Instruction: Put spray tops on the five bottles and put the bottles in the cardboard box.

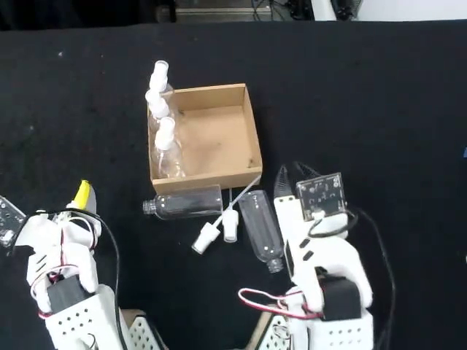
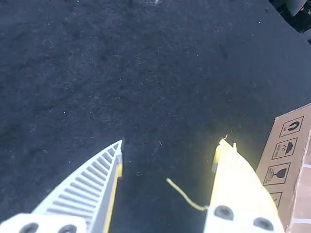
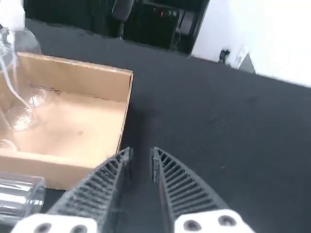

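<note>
The left pincer hangs wide open and empty over the black table. The right pincer, parted only narrowly and empty, sits just short of the cardboard box. Two loose spray tops lie between two uncapped bottles on their sides. Farther off, three capped bottles stand along one inner wall of the box.

The left arm and right arm are white shells on black servos with red cables; the left gripper has one white ribbed and one yellow finger, the right gripper two black ribbed ones.
</note>
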`<state>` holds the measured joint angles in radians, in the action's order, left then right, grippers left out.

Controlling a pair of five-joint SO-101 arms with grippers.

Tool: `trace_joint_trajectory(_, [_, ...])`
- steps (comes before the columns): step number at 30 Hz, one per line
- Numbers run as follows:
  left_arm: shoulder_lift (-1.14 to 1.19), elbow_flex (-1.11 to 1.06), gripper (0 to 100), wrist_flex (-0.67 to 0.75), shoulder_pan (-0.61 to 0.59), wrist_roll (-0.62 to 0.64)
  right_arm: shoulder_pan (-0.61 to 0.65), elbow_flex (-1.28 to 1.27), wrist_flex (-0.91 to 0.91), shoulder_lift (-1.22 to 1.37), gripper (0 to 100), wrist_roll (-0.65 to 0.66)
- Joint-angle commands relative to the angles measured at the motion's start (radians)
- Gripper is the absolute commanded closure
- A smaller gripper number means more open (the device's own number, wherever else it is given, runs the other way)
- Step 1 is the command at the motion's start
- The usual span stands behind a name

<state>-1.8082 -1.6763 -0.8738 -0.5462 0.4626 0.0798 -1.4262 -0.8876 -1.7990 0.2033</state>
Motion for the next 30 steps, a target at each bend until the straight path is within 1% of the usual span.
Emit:
trace_joint_trajectory(1, [-0.012,-0.022,72,0.023,-0.004,0.009,0.032,0.145,-0.055,-0.035,94.9,0.069])
trace_joint_trajectory(5, [-0.012,-0.022,72,0.023,-0.004,0.008,0.066,0.213,-0.115,-0.010,94.9,0.155])
trace_joint_trajectory(10, [-0.012,-0.022,72,0.023,-0.001,0.008,0.127,0.346,-0.130,0.154,94.9,0.160])
trace_joint_trajectory(12, [-0.012,-0.022,72,0.023,-0.001,0.008,0.198,0.407,-0.163,0.260,94.9,0.158])
trace_joint_trajectory(16, [-0.012,-0.022,72,0.023,-0.001,0.008,0.394,0.487,-0.239,0.452,94.6,0.167])
trace_joint_trajectory(22, [-0.012,-0.022,72,0.023,-0.001,0.008,0.618,0.501,-0.305,0.644,94.2,0.169])
trace_joint_trajectory(24, [-0.012,-0.022,72,0.023,-0.001,0.008,0.674,0.503,-0.305,0.716,90.4,0.169])
trace_joint_trajectory(27, [-0.012,-0.022,72,0.023,-0.001,0.008,0.735,0.524,-0.295,0.837,80.0,0.169])
trace_joint_trajectory(30, [-0.012,-0.022,72,0.023,-0.001,0.008,0.753,0.552,-0.241,0.961,73.0,0.169])
